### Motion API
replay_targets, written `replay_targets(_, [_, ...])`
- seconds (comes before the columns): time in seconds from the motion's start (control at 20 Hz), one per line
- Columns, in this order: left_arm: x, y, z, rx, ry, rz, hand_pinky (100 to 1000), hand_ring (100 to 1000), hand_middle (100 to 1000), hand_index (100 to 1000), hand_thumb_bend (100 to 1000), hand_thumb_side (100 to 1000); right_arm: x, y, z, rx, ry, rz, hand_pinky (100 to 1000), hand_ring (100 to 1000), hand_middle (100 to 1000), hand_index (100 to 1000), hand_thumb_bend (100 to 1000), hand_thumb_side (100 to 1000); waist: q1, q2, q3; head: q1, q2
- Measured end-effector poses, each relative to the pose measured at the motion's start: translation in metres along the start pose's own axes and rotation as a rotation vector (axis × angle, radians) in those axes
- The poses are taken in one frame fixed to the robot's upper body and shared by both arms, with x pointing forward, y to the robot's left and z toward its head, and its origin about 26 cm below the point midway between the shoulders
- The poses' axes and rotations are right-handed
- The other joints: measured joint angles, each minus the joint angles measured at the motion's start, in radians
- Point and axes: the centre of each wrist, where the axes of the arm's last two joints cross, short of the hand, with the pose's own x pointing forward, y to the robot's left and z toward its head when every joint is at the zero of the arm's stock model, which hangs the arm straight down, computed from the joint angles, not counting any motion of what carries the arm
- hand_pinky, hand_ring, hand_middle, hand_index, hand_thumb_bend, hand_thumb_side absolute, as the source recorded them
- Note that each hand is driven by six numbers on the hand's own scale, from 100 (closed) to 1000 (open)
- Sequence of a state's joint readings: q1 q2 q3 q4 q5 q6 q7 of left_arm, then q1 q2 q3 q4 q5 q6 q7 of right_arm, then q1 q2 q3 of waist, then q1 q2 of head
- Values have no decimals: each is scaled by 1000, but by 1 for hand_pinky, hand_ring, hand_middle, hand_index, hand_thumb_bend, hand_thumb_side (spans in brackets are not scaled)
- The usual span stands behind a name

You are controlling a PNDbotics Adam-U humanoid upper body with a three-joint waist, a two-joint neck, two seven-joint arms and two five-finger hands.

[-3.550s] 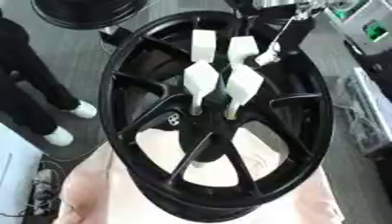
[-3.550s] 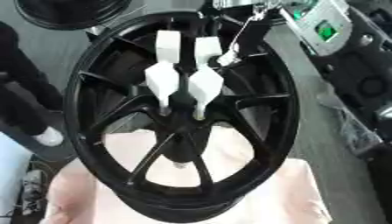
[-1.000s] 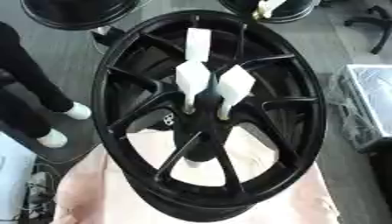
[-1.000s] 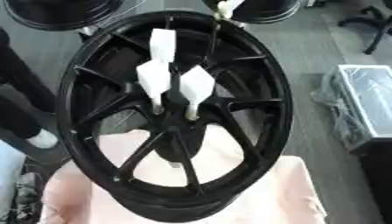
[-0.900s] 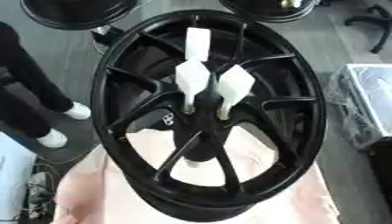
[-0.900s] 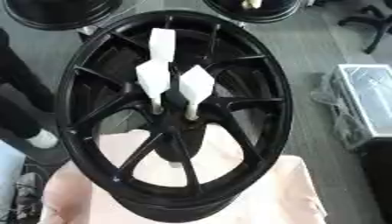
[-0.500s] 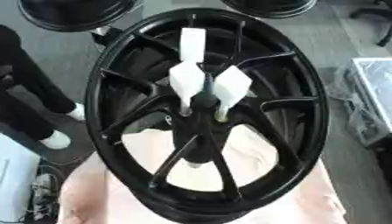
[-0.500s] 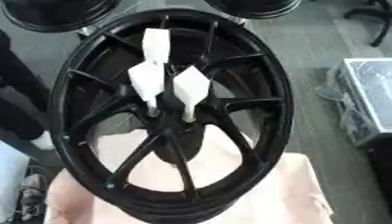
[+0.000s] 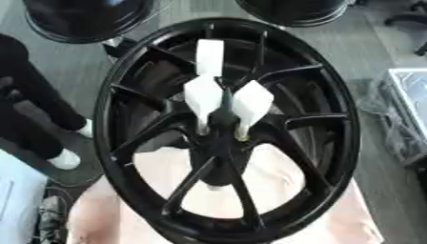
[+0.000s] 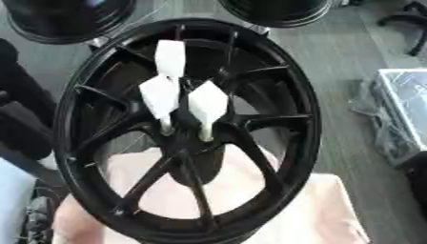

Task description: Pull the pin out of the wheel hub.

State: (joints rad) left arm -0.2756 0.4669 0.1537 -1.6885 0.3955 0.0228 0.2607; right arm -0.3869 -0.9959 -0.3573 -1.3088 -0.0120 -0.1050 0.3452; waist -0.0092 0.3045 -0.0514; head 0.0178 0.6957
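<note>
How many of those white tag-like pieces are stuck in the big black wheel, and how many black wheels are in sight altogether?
White pins with flat tops: 3, upper, left, right
Black wheels: 3, the big wheel in front, two partly shown at the top, left and right
Total: 6

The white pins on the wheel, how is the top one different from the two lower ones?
The top pin stands higher up, over the spokes; the two lower pins sit beside each other at the wheel hub. The top one looks straighter and narrower; the lower two lean apart. All are white with flat, tag-like tops.
</note>
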Motion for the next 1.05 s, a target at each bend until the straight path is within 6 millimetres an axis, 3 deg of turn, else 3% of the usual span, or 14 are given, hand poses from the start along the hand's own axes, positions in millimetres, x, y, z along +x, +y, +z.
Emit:
replay_targets(0.05, [0,-1,0,-4,1,0,712,838,753,792,100,700,-4,3,5,-12,10,1,941,851,894,942,455,100,-1,0,5,-4,0])
replay_targets(0.1, [0,-2,0,-7,1,1,712,838,753,792,100,700,-6,6,11,-24,17,1,938,835,877,933,505,136,-1,0,10,-8,0])
replay_targets(0.2, [0,-4,-1,-17,3,2,711,838,752,792,100,699,-10,10,21,-52,22,-8,931,788,823,899,406,256,-2,-1,21,-17,1])
replay_targets(0.35, [0,-6,-1,-31,10,2,711,837,752,792,100,698,1,17,23,-110,-29,-56,931,750,790,871,284,326,-4,-6,33,-31,6])
replay_targets(0.5, [0,-8,-2,-45,9,4,711,837,752,792,100,698,22,25,10,-165,-104,-133,937,746,789,874,257,324,-4,-8,44,-42,6])
replay_targets(0.7, [0,-11,-2,-59,13,6,710,838,752,792,100,699,48,47,-13,-182,-190,-270,936,724,774,867,366,270,-4,-9,59,-49,6])
replay_targets(1.05, [0,-16,-2,-75,13,17,711,838,753,792,100,698,76,79,-46,-130,-248,-537,937,705,756,849,246,308,0,-9,71,-51,6])
